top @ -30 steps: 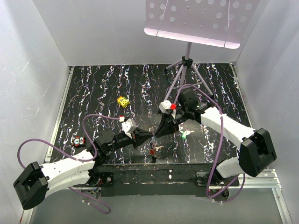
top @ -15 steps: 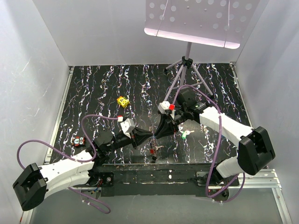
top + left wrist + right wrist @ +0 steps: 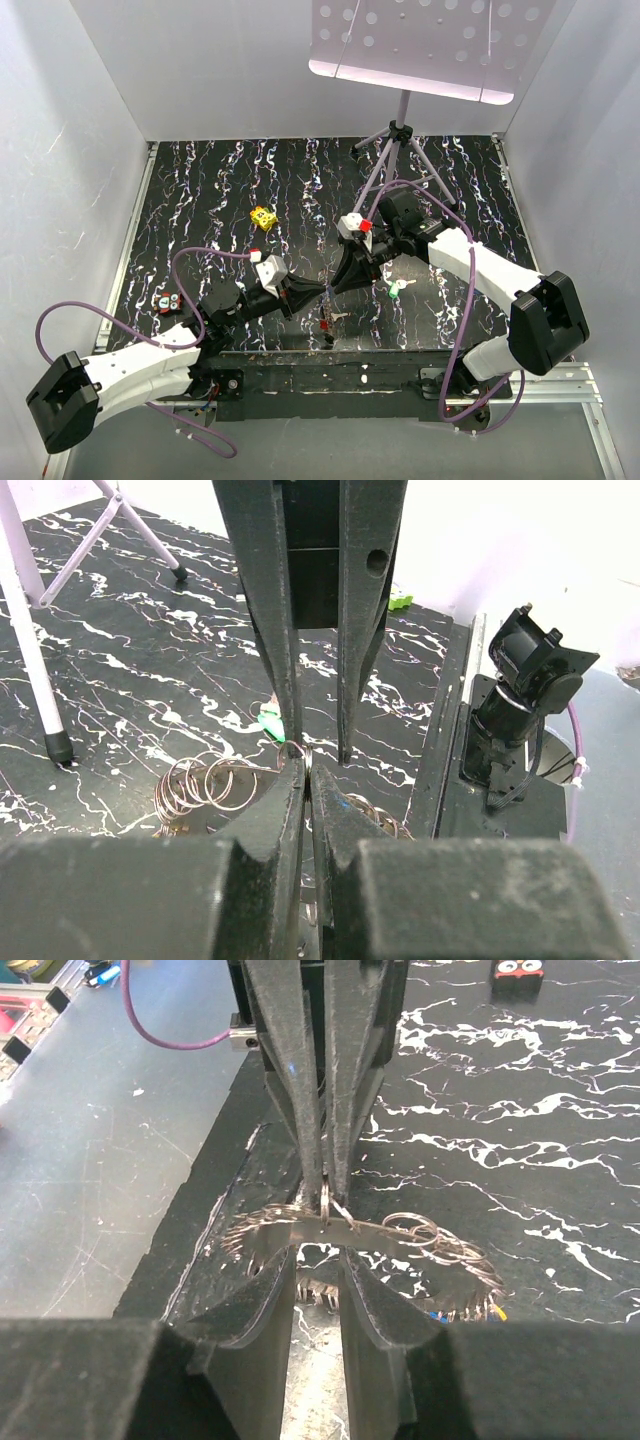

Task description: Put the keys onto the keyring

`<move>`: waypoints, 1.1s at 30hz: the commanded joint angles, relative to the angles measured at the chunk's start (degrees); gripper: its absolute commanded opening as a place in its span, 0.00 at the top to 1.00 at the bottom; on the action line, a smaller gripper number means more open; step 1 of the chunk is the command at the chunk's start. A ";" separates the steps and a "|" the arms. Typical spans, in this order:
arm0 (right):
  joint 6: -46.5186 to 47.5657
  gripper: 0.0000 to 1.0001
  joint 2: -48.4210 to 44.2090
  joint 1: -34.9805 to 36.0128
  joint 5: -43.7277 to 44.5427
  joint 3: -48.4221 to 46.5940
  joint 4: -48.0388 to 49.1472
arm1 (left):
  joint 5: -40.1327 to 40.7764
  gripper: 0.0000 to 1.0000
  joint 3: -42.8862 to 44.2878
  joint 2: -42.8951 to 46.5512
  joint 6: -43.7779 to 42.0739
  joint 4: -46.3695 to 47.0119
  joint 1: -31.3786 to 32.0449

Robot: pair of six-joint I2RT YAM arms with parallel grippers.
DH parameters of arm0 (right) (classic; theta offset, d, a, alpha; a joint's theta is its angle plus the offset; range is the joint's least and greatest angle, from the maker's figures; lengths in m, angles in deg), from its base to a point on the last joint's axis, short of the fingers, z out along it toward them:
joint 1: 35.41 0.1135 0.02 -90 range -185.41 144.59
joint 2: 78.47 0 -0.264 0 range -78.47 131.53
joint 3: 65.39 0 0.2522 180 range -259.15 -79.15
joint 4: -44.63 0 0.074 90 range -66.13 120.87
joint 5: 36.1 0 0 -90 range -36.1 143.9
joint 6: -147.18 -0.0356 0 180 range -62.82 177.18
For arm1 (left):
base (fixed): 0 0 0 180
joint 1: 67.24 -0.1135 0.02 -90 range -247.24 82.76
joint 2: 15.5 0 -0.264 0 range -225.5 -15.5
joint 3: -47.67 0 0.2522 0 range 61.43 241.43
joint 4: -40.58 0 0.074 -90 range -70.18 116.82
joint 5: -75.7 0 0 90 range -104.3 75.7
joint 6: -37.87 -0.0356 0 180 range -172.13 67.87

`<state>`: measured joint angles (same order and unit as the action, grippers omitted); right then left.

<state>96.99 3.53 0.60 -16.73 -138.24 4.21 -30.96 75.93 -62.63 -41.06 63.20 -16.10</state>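
Item: keyring, a thin silvery wire loop, held off the desk at lower centre of the overhead view, where my two claws meet tip to tip. Left claw: pinched fully together on the ring's edge. Right claw: parted partway, one finger on either side of the ring, gripping nothing that I can make out. Item: keys, a small cluster dangling just beneath the claw tips; I cannot tell whether they are threaded on the ring. Item: green key, loose on the desk, right of centre. Item: bunch of rings, a tangled pile at lower left of the left wrist view. Handling, by my judgement: the ring is light, stiff, springy and slick, likely to twist or pop out of a pinch, so I would grip across the wire, away from its split. The keys are light, rigid and tiny; I would take each by its plastic head, leaving the hole free.
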 commanded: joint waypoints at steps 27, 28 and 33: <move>-2.72 0.71 0.62 2.40 -2.93 -0.41 3.19 | 5.15 1.00 0.53 0.46 -0.88 2.29 0.19; -2.81 0.71 0.62 2.49 -3.11 -0.41 3.27 | 5.33 1.00 0.44 0.55 -0.88 2.29 0.19; -3.16 0.70 0.80 2.75 -3.20 -0.50 3.54 | 5.68 1.00 0.44 0.47 -0.88 2.47 0.28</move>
<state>93.73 4.19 1.45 -15.66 -137.74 9.00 -29.48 75.93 -63.26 -40.60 63.26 -15.73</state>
